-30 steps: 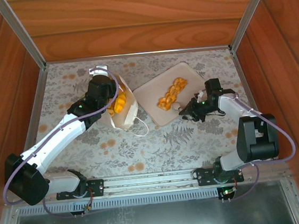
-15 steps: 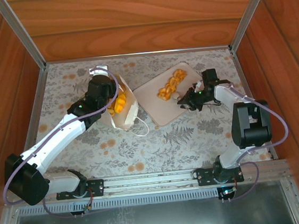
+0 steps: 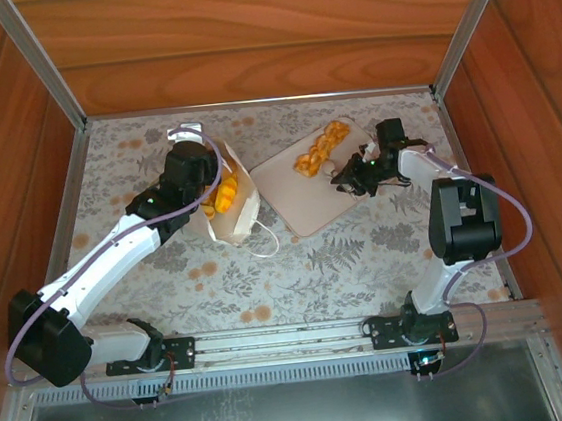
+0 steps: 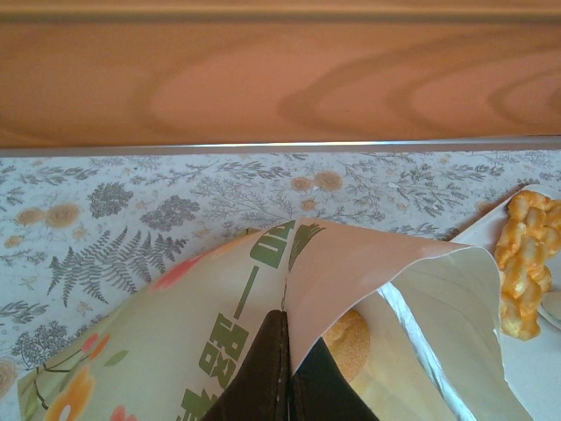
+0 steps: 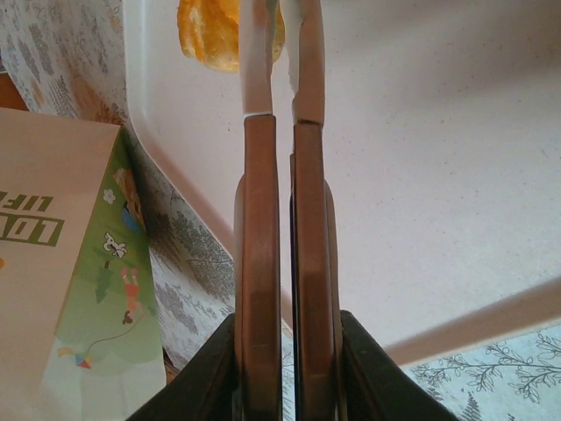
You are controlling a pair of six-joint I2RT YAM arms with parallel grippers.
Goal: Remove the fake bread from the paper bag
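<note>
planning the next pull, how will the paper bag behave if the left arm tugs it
Probably floppy: the paper bag wall folds sharply where the left gripper pinches it. Likely light, so it may slide rather than stay put. The fake bread inside probably anchors it little.

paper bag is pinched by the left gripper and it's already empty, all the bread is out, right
Not empty. The left gripper does pinch the paper bag, but some fake bread lies inside it; the top external view shows the orange pieces in the bag's open mouth.
</note>
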